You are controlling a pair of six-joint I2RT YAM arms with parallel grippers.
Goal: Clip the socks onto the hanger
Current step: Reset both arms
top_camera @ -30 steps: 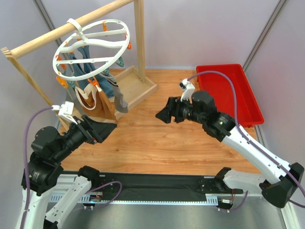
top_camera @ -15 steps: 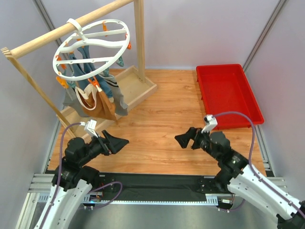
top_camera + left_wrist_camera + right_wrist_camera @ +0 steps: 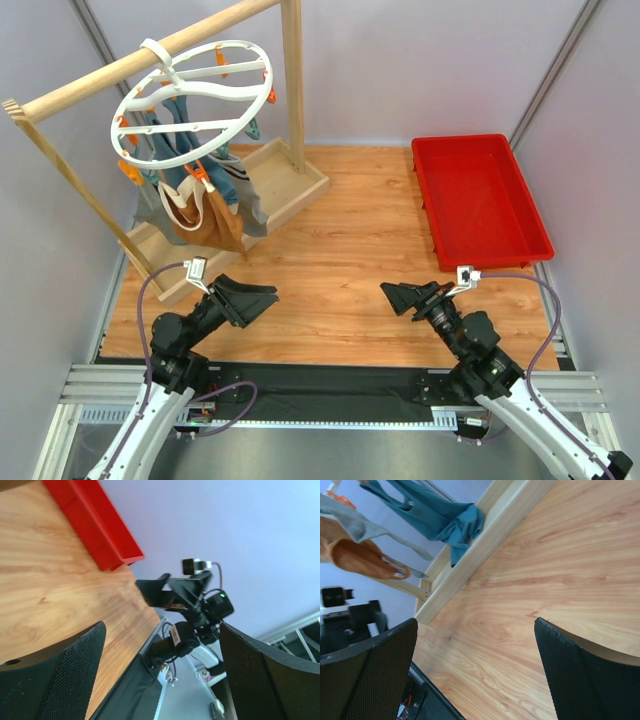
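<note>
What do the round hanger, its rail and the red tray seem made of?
Hanger: likely plastic, smooth even white, thin moulded bars. Rail: apparently wood, pale matte tan, faint grain. Red tray: probably plastic, uniform glossy red, moulded rim.

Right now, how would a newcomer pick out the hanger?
Find the wooden frame at the table's far left. Hooked over its slanted top bar is the hanger: a round white ring with cross bars, the only rigid thing above the hanging cloths.

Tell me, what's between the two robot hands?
Only bare wooden table between the left gripper and right gripper; the top view shows it.
</note>
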